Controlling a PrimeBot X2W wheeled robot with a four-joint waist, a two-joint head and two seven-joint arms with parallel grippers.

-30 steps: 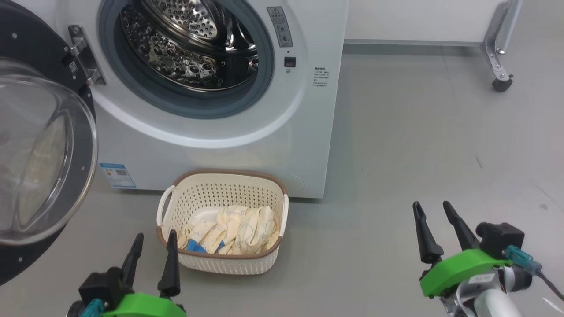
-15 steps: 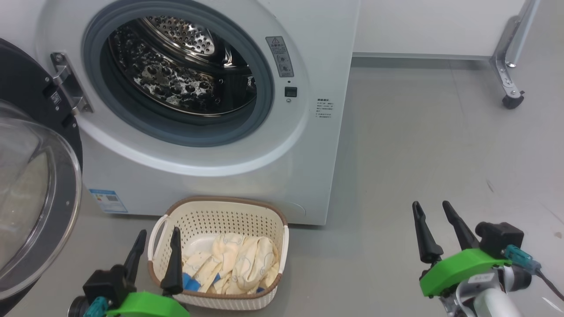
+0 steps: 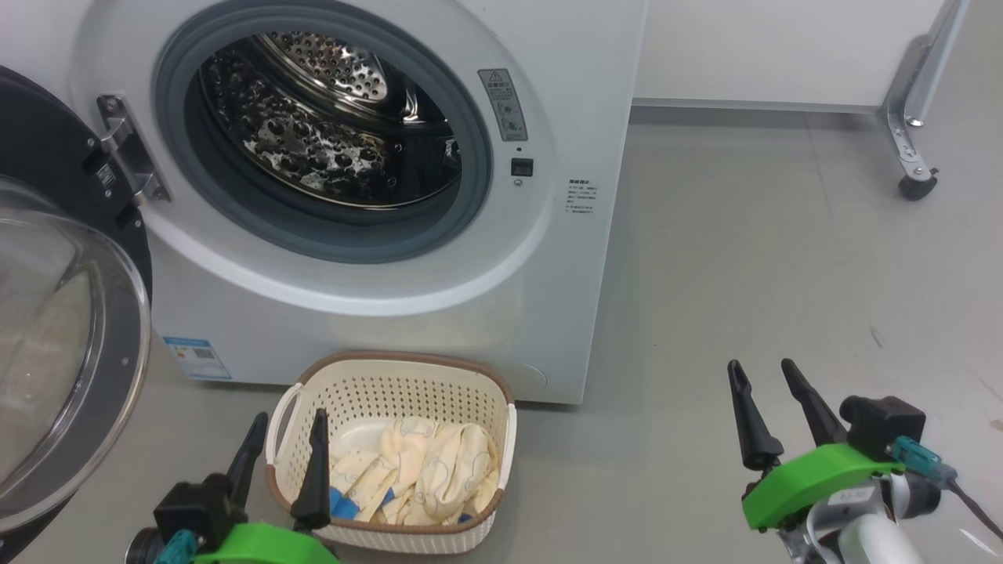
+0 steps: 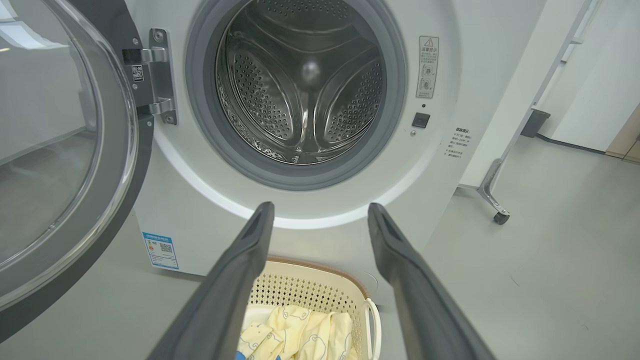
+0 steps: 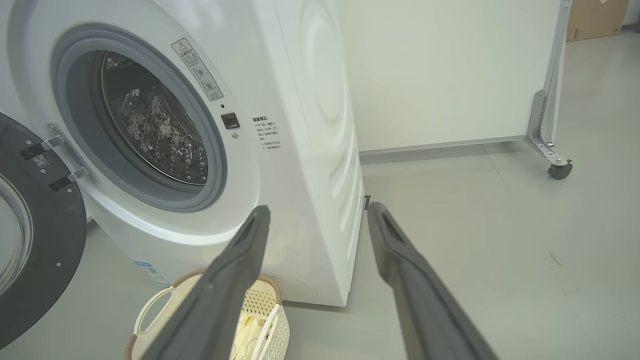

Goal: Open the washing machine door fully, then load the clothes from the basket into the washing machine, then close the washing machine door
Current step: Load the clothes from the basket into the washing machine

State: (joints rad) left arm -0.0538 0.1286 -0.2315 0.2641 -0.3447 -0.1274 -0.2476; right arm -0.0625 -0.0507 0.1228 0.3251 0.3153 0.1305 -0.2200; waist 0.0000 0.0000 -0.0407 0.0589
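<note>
Holds the left gripper (image 3: 288, 419) spread wide and empty, poised above the near left corner of the basket (image 3: 407, 362), with the inner finger crossing the brown rim in the head view and no contact to be made out. Holds the right gripper (image 3: 760, 368) equally wide, also empty, over grey floor (image 3: 744, 258) well to the right of the basket, touching nothing. Finds the clothes (image 3: 423, 478) heaped in the basket's bottom, cream-yellow with blue patches, more toward its right side. Finds the basket standing on the floor just in front of the washing machine (image 3: 376, 313), below its mouth. Shows the washing machine door (image 3: 63, 337) swung wide on its hinge to the left, and the steel drum (image 3: 329, 133) exposed within the grey gasket (image 3: 470, 219).
</note>
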